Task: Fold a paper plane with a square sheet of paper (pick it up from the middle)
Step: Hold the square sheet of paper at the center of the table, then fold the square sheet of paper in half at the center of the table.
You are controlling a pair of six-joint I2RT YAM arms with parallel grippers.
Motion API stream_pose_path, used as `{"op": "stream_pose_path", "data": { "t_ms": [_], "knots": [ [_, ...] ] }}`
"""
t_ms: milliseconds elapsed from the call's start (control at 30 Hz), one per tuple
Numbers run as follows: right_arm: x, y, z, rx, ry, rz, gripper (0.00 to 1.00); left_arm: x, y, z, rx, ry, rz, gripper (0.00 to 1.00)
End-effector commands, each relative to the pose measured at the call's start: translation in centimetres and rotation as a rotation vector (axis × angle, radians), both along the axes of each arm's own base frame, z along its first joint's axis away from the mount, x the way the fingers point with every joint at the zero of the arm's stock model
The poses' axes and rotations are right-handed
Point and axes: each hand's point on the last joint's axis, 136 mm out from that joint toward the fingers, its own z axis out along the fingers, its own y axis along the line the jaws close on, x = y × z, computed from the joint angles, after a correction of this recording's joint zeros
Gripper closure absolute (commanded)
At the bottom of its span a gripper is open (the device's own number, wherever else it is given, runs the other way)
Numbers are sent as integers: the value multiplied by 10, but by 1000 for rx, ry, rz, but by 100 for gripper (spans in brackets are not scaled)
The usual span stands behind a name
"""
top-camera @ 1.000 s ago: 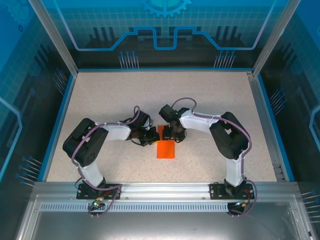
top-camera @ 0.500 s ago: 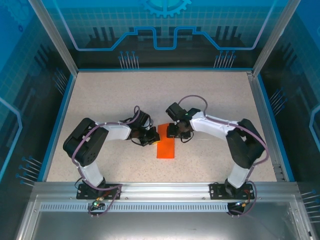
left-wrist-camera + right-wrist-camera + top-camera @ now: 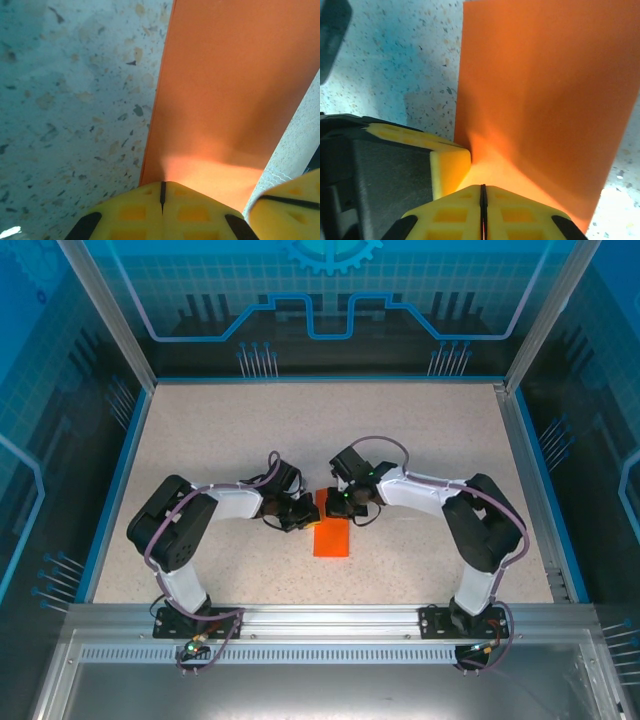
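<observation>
paper [image 3: 332,540] in left hand [image 3: 162,187], right hand [image 3: 482,190] above it

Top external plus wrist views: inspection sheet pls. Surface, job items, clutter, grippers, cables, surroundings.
Surface: speckled beige table with blue edging, no marks seen.
Job's things: orange sheet of paper, folded to a narrow rectangle, flat at the table's centre. No plane shape yet.
Clutter: nothing seen.
Grippers: left gripper and right gripper both shut, tips side by side near the sheet's middle. Left one pinching or pressing, cannot tell.
Cables: purple cable on the left arm and right arm, both off the sheet.
Surroundings: blue-tinted enclosure walls, metal rail at the near edge.
</observation>
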Motion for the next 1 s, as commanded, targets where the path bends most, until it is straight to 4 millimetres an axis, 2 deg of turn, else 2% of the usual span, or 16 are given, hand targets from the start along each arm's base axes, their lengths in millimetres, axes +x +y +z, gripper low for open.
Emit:
{"op": "stream_pose_path", "data": {
  "t_ms": [0,133,367,700,733,967],
  "knots": [
    [-6,5,-13,10,50,21,91,-43,40,-60,229,198,33,100],
    [-11,2,-28,-17,80,35,92,-45,42,-63,240,217,35,100],
    [-12,-18,-43,-56,96,21,92,-50,50,-67,286,245,40,100],
    [-18,-56,-49,-11,75,-11,91,-60,60,-76,332,276,44,100],
    [-26,-64,-55,-15,87,-17,91,-62,61,-78,338,282,43,100],
    [-35,-87,-56,-3,80,-53,91,-67,65,-83,352,294,41,100]
  ]
}}
